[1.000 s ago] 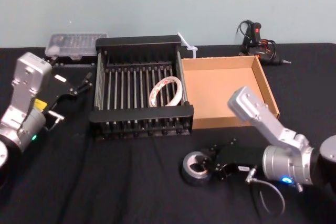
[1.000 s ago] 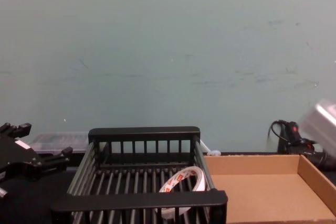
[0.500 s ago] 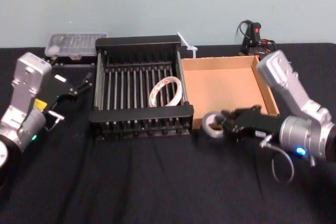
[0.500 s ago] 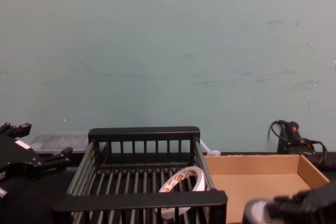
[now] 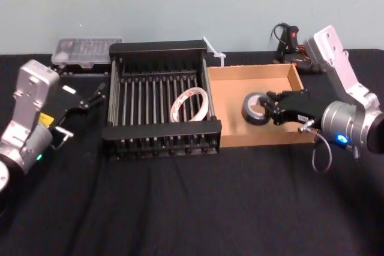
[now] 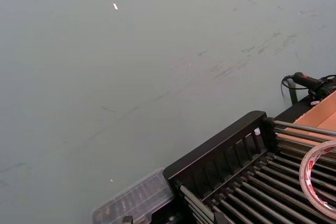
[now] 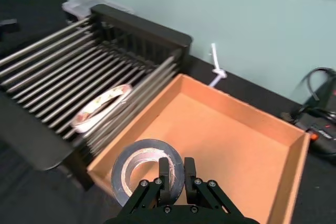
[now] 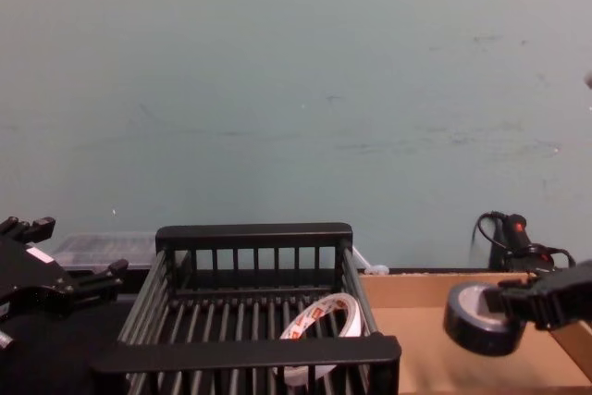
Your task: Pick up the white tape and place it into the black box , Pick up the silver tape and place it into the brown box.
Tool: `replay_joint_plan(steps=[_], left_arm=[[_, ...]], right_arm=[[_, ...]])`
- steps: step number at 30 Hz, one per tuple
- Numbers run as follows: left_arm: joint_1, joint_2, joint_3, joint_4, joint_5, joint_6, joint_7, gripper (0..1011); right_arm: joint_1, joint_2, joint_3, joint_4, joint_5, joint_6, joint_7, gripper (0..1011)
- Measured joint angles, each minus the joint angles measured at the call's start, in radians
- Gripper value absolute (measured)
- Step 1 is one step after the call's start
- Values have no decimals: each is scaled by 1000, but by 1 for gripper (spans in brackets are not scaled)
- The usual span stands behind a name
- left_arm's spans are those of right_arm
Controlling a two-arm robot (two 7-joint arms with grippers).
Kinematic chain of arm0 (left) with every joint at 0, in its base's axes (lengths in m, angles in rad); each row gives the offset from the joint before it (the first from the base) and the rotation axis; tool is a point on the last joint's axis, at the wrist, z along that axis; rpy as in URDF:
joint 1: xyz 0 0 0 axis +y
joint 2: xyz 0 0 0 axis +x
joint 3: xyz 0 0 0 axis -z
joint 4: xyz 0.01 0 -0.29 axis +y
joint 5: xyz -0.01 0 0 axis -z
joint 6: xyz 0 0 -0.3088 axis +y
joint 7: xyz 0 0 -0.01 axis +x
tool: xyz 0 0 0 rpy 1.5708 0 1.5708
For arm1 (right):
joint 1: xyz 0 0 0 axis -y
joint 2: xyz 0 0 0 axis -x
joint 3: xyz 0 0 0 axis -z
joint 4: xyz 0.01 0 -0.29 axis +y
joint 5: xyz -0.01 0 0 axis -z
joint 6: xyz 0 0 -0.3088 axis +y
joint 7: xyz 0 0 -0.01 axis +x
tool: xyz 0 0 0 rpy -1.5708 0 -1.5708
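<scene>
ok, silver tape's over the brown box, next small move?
Probably lower the right hand slightly: it holds the silver tape in the air over the brown box floor, inside the walls. White tape already lies in the black box; left hand parked beside it.

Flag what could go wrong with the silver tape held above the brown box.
The right hand pinches the silver tape by one wall only, so it may swing or slip early.
The roll hangs tilted above the brown box; released so, it could land on edge and roll out.
The left hand is parked beside the black box.
</scene>
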State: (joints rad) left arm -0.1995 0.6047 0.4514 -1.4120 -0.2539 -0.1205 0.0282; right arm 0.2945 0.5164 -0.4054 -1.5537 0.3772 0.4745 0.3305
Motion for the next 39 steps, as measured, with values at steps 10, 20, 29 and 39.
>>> replay_joint_plan(steps=[10, 20, 29, 39], left_arm=[[0, 0, 0, 0, 0, 0, 0, 1001], [0, 0, 0, 0, 0, 0, 0, 1001], [0, 0, 0, 0, 0, 0, 0, 1001], [0, 0, 0, 0, 0, 0, 0, 1001]], right_arm=[[46, -46, 13, 77, -40, 14, -27, 171], [48, -49, 15, 81, -44, 14, -28, 171], [47, -48, 13, 78, -43, 14, -28, 171], [47, -47, 13, 77, -42, 14, -26, 381]])
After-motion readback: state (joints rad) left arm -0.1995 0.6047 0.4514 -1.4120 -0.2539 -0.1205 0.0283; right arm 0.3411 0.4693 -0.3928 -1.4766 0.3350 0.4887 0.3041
